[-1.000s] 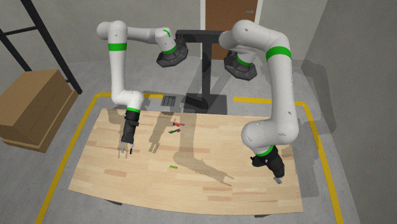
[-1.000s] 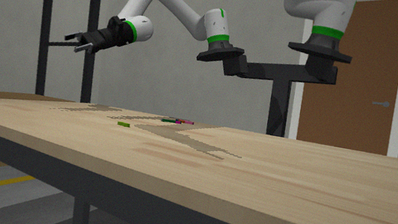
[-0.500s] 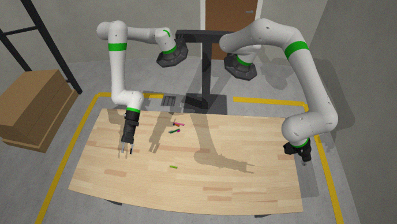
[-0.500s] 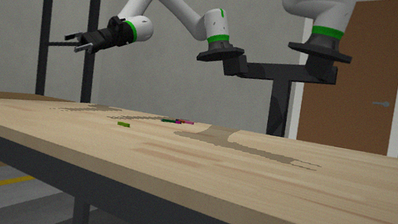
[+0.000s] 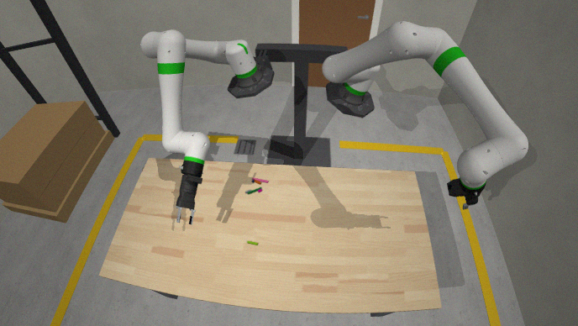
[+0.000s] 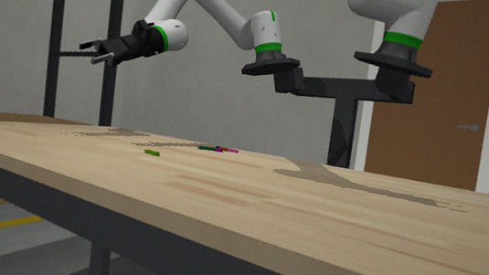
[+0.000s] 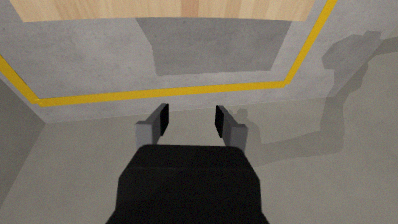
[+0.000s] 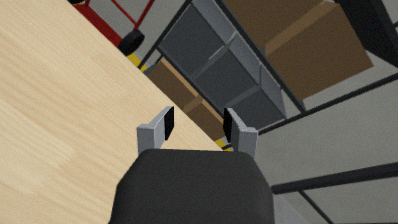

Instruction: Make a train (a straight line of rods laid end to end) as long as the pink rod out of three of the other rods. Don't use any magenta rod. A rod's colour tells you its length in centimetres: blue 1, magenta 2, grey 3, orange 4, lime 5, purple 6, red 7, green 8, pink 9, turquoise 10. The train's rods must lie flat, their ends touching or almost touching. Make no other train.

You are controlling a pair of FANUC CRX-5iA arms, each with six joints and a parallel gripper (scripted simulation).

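Note:
A lime rod (image 5: 252,243) (image 6: 151,152) lies flat and alone. Farther back, a pink rod (image 5: 262,181) (image 6: 233,150) lies close against an orange rod (image 5: 257,182), with a small dark bluish piece at their left end. In front of them a green rod (image 5: 254,191) (image 6: 207,149) lies slanted, a magenta rod (image 5: 260,190) (image 6: 219,150) at its right end; its left end looks greyish, too small to tell. My left gripper (image 5: 465,206) (image 7: 192,114) is open and empty, beyond the table's right edge in the top view. My right gripper (image 5: 185,219) (image 6: 88,53) (image 8: 198,117) is open and empty, high above the table's left part.
The wooden table (image 5: 361,256) (image 6: 328,222) carries the rods toward its back and left-centre in the top view. The dark stand (image 5: 300,105) of the arms is behind it. Cardboard boxes (image 5: 46,160) stand left of the table. Arm shadows fall across the table top.

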